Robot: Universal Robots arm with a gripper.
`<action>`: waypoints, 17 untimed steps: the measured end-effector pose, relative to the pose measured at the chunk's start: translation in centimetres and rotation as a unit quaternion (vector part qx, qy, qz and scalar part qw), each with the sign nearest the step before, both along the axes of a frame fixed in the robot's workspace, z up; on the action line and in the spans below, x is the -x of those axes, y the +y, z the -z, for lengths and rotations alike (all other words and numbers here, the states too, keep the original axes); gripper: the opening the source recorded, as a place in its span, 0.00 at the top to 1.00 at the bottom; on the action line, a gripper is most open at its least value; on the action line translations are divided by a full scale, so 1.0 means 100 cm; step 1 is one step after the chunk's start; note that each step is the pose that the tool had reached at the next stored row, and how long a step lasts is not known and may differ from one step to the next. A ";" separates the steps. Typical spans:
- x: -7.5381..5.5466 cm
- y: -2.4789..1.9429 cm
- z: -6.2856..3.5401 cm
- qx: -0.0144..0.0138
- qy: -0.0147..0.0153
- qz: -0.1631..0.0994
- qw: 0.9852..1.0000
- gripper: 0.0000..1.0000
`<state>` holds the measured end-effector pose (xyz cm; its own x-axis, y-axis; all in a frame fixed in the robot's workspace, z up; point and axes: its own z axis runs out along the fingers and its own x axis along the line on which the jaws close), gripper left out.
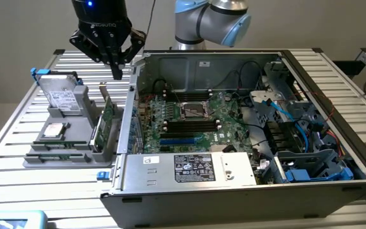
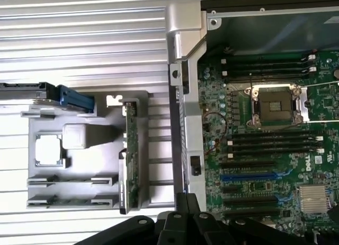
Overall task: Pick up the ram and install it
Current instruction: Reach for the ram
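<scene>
Black gripper [image 1: 117,74] is held above the grey moulded holder [image 1: 38,163], jaws pinched narrow, nothing gripped. The ram [image 1: 59,142], a thin green stick, is seen slotted in that holder on the ribbed metal counter [image 1: 8,143].

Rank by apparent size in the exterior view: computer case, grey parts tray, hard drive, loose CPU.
Largest to smallest:
1. computer case
2. grey parts tray
3. hard drive, standing on edge in the tray
4. CPU, lying flat in the tray
No close calls: each looks clearly bigger than the next.
</scene>
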<state>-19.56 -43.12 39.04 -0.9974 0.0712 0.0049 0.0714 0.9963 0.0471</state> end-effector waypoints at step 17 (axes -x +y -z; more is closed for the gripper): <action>0.047 -0.0196 0.0075 0.000 0.008 0.000 1.000 0.89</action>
